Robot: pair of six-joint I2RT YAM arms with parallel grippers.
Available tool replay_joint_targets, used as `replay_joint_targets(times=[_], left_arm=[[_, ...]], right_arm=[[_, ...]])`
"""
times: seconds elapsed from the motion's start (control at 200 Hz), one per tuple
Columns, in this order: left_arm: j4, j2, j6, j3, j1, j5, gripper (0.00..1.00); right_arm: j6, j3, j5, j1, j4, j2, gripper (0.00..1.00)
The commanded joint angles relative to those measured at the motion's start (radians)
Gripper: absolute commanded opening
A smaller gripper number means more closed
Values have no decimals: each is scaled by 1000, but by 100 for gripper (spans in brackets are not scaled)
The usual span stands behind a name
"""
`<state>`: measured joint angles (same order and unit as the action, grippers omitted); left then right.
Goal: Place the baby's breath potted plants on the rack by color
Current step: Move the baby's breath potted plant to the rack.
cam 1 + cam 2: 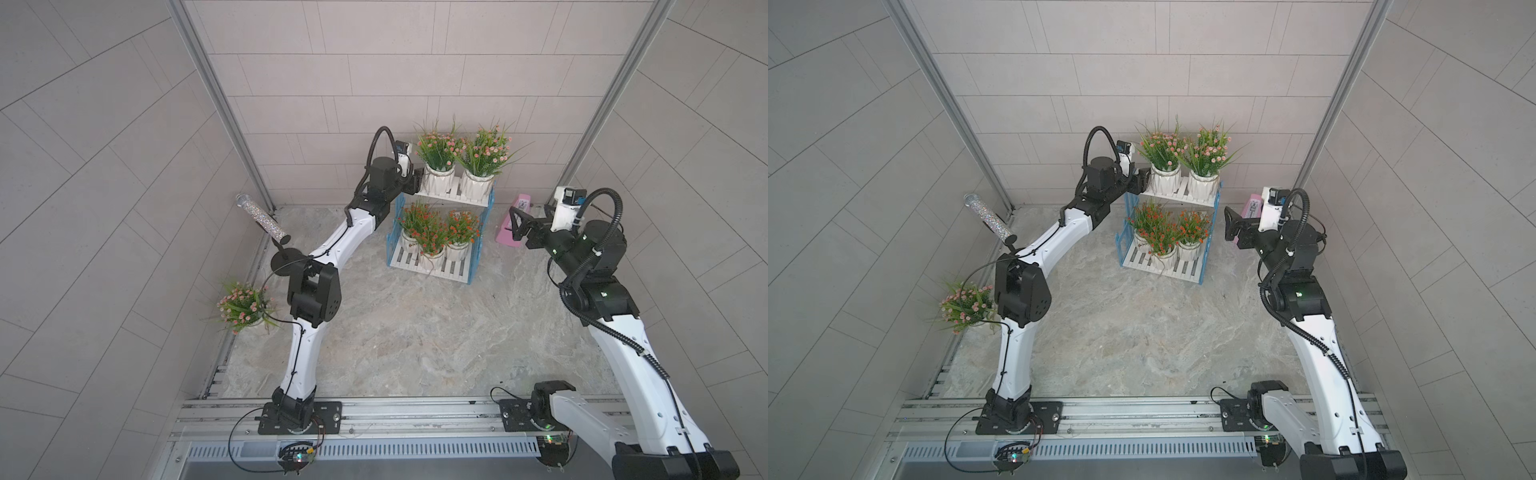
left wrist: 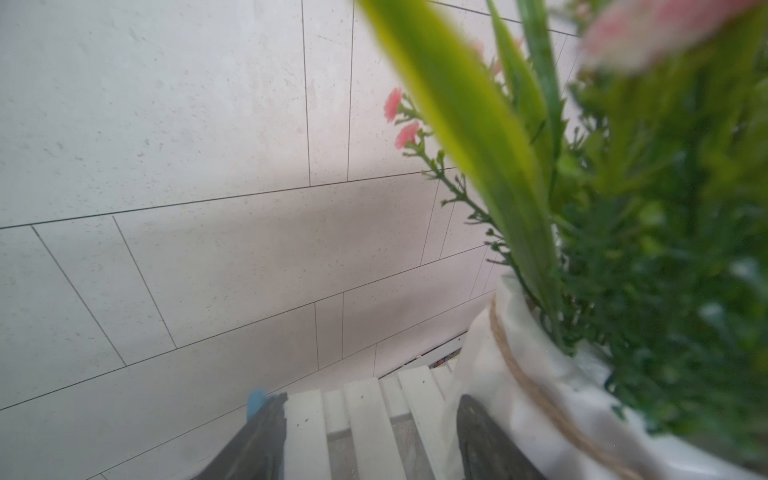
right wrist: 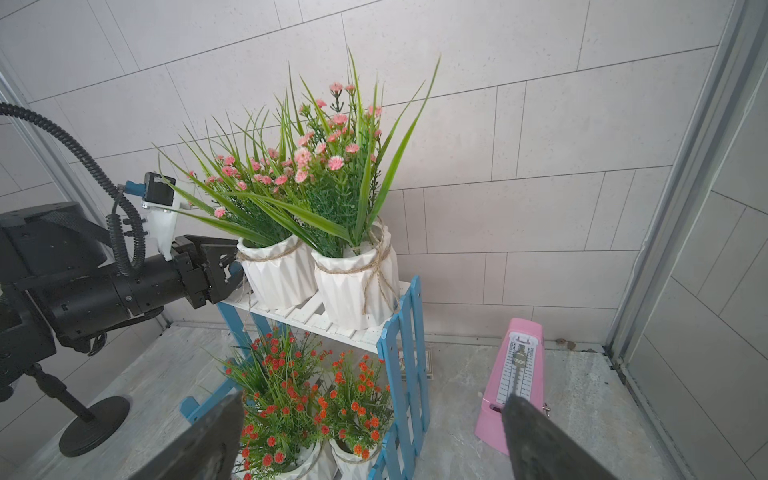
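Note:
The rack point(image 1: 482, 232) point(image 1: 1209, 232) point(image 3: 409, 332) stands at the back. Two pale pink potted plants point(image 1: 438, 145) point(image 1: 484, 151) sit on its upper tier, and three orange-red ones point(image 1: 432, 237) fill the lower tier. A third pink plant point(image 1: 243, 305) point(image 1: 963, 305) stands on the table at the left wall, beside my left arm. My left gripper point(image 1: 417, 180) point(image 2: 374, 401) point(image 3: 226, 266) is open over the upper tier's left end, only bare slats point(image 2: 365, 415) between its fingers; one finger lies against the left pink plant's pot point(image 2: 519, 374). My right gripper point(image 1: 517, 224) point(image 3: 374, 397) hangs open and empty right of the rack.
A pink metronome point(image 1: 521, 203) point(image 3: 515, 374) stands just right of the rack, under my right gripper. A glittery tube point(image 1: 262, 218) on a black stand point(image 1: 286, 262) leans at the back left. Walls close in on three sides.

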<state>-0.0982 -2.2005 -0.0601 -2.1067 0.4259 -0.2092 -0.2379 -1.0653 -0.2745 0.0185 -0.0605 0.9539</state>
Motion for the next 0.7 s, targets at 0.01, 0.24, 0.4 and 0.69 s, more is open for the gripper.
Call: replay_joint_targets(times=[0.01, 0.24, 0.4, 0.69], left_arm=[[-11, -14, 14, -40, 35, -42, 69], [-9, -26, 11, -45, 62, -37, 69], [-3, -27, 13, -45, 68, -26, 69], [56, 27, 20, -31, 50, 87, 85]], right_arm=[[-10, 12, -17, -5, 45, -3, 99], [-5, 15, -11, -9, 45, 8, 99], [-5, 19, -9, -13, 47, 9, 99], [5, 19, 11, -18, 44, 18, 99]])
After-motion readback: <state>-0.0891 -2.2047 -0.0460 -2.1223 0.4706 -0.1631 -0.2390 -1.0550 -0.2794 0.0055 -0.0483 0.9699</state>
